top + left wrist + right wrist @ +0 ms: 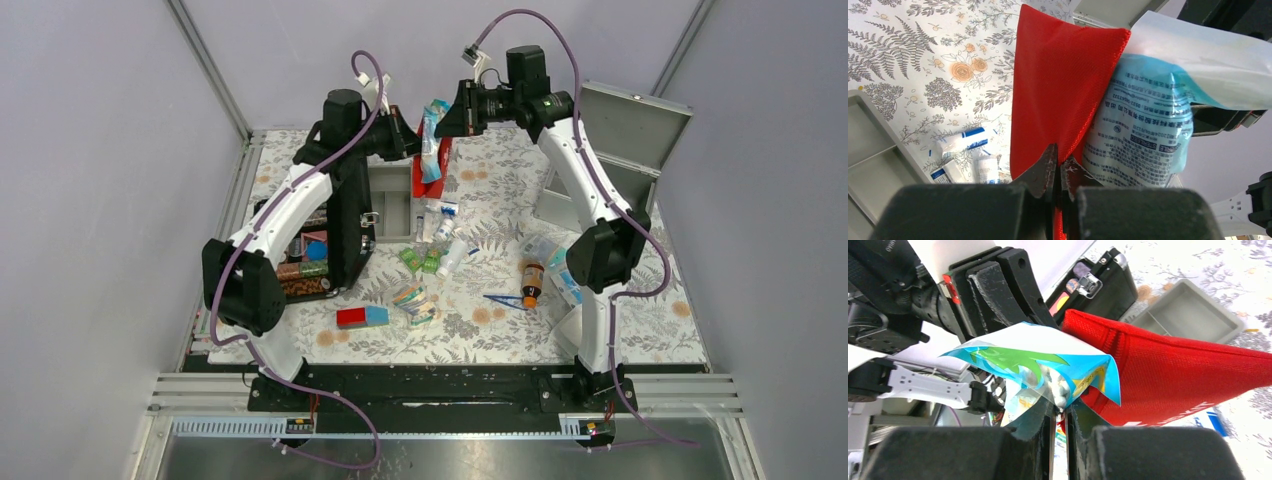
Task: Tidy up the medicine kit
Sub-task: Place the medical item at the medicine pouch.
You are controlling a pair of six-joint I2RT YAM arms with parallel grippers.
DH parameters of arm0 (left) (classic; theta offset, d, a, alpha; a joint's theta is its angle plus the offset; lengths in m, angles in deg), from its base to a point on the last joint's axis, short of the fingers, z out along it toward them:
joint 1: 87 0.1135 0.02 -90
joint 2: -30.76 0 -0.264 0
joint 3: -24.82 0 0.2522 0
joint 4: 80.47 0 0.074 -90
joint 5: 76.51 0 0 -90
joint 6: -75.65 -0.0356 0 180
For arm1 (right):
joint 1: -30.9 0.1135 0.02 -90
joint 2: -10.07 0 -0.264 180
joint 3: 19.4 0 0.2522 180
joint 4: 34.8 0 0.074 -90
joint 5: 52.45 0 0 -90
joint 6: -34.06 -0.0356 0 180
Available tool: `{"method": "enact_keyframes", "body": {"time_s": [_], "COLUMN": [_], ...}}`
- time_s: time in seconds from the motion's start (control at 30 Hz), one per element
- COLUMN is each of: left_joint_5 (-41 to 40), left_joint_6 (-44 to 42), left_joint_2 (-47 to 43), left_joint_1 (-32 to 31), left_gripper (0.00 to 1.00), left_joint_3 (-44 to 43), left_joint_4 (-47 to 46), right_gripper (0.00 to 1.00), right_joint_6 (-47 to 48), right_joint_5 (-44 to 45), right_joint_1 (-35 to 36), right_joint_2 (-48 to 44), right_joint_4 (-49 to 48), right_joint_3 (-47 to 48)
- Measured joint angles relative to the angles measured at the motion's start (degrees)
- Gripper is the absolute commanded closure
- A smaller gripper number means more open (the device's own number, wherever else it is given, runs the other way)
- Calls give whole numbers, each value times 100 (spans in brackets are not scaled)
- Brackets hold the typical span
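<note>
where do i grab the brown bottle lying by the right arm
Mid-body on the brown bottle, from straight above, jaws across its narrow width: it lies on its side, long axis toward the arms, so both long flanks look exposed.

Pale grey walls [95, 150], floral tabletop [650, 335]

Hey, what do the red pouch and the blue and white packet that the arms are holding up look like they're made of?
The red pouch looks like matte woven fabric, probably nylon or polyester: a fine mesh-like weave and a stitched edge show. The blue and white packet looks like thin, glossy plastic film, partly see-through: it crinkles, catches the light and carries print.
</note>
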Motion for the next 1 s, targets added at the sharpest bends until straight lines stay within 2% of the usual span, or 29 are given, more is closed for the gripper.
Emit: {"method": "enact_keyframes", "body": {"time_s": [0.27,0.43,0.8,1.0], "left_joint_5": [46,81,273,380], "left_joint_6": [72,116,133,131], "left_joint_2": [11,11,11,11], "left_joint_1": [37,48,48,116], "left_gripper": [100,100,100,100], "left_joint_3": [85,85,96,282], "left_joint_4": [-87,-138,-334,-345], "right_gripper": [90,90,86,79], "right_joint_6": [638,699,837,332], "right_joint_5": [713,1034,1196,872], "right_joint_1": [13,11,101,177], "right_joint_2": [-208,-208,-219,-243], "right_joint_4": [363,376,476,219], "right_joint_3": [-94,-94,-234,-1040]}}
